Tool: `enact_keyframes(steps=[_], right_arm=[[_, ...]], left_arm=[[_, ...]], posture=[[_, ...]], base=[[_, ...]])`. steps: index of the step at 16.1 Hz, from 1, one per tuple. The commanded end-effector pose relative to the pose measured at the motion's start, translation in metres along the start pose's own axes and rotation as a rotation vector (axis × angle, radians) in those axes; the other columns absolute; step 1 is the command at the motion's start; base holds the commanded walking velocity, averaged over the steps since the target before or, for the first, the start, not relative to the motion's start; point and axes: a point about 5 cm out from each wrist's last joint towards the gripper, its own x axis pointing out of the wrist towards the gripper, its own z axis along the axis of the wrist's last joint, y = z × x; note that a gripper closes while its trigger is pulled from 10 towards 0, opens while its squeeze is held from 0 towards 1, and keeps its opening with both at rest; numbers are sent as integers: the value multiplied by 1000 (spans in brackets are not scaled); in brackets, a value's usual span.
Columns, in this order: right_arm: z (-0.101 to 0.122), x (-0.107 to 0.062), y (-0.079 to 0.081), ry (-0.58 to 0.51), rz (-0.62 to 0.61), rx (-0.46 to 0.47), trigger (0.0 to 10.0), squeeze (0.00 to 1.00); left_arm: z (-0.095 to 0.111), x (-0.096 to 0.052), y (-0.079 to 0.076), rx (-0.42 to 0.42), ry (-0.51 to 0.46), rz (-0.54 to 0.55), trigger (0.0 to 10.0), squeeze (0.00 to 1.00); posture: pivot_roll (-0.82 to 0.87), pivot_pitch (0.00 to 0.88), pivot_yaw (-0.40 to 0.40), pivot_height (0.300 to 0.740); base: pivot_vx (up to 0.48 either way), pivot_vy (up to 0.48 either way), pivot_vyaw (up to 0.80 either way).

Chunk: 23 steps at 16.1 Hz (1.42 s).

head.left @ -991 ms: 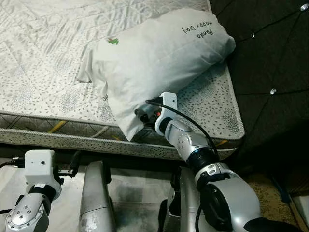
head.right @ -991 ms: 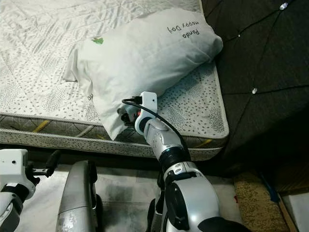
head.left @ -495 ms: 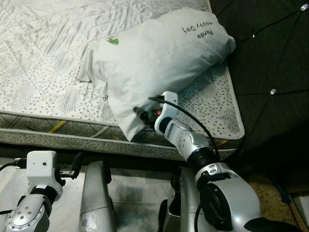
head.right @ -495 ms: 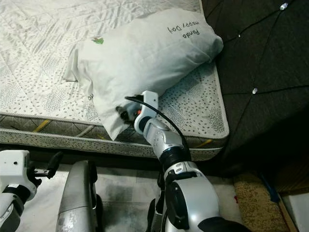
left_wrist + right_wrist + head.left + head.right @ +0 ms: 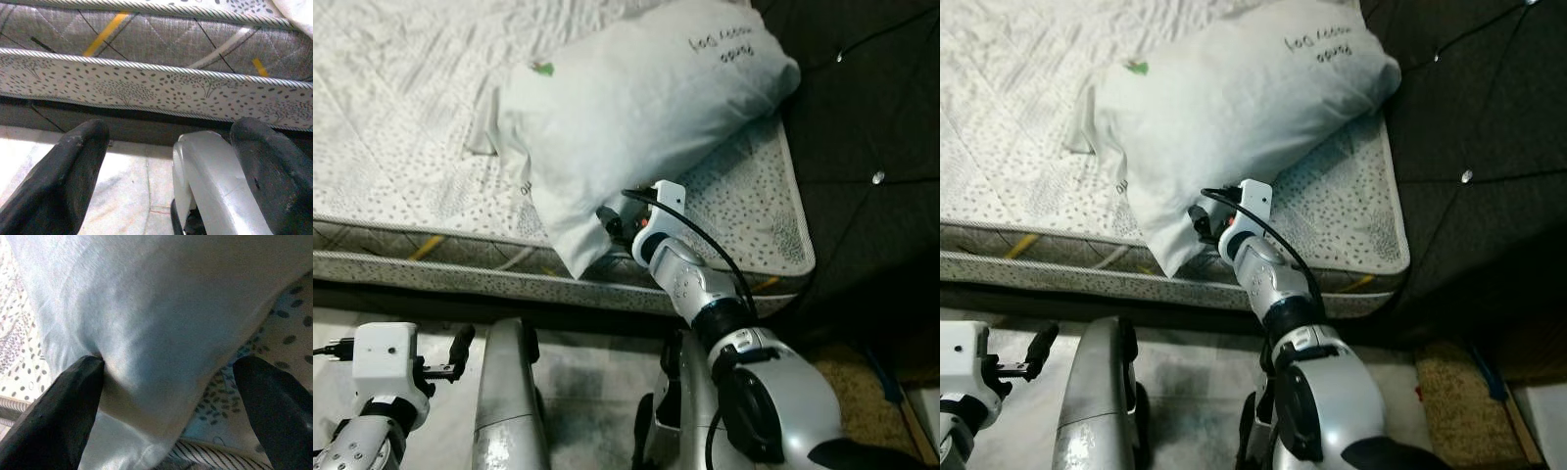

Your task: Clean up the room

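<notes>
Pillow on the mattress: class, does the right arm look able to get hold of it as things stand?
Probably yes. The right gripper is already at the pillow near the mattress edge, jaws open with one finger against the fabric and the pillow's corner between.

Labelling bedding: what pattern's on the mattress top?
White quilting with small dark speckles on the mattress; clearest in the left eye view.
</notes>
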Motion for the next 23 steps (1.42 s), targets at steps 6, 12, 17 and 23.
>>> enact_keyframes(steps=[6,12,17,23], right_arm=[[-11,7,152,22,321,237,0,0],[-5,9,150,19,314,240,0,0],[3,12,132,-8,280,193,0,0],[13,14,110,-31,281,62,0,0]], left_arm=[[-4,-10,1,-9,39,18,10000,0],[-3,-4,-1,-18,30,13,10000,0],[-1,6,-2,-11,12,2,10000,0],[6,22,-1,6,-31,-6,10000,0]], posture=[[277,301,-127,542],[267,283,-134,542],[253,249,-130,542],[247,187,-132,542]], base=[[0,0,0],[0,0,0],[0,0,0],[0,0,0]])
